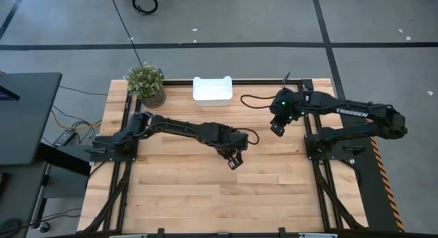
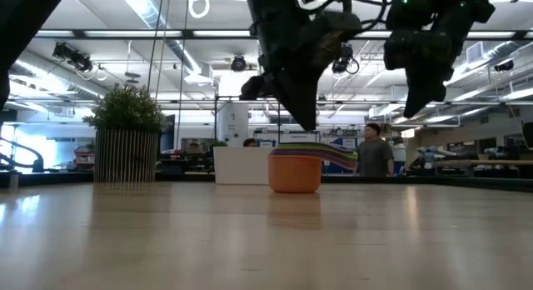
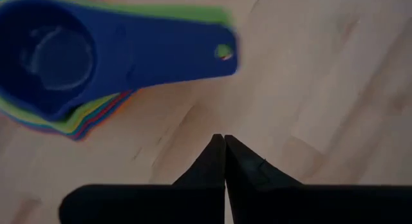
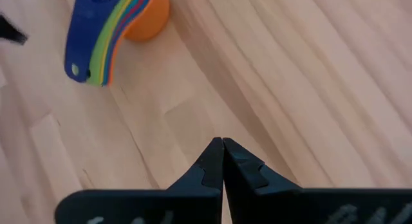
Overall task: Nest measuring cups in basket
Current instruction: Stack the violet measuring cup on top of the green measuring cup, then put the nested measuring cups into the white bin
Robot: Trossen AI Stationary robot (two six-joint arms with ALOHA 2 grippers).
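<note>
The measuring cups stand nested in one stack on the wooden table, the orange one lowest and a blue one on top, with their handles fanned out to one side. My left gripper hovers shut just above the stack, beside the handles, and hides it in the high view. My right gripper is shut in the air to the right of the stack, toward the table's right edge. The white basket sits at the table's far edge.
A potted green plant stands at the far left corner, left of the basket. Bare wood fills the near half of the table. A person stands in the room far behind the table.
</note>
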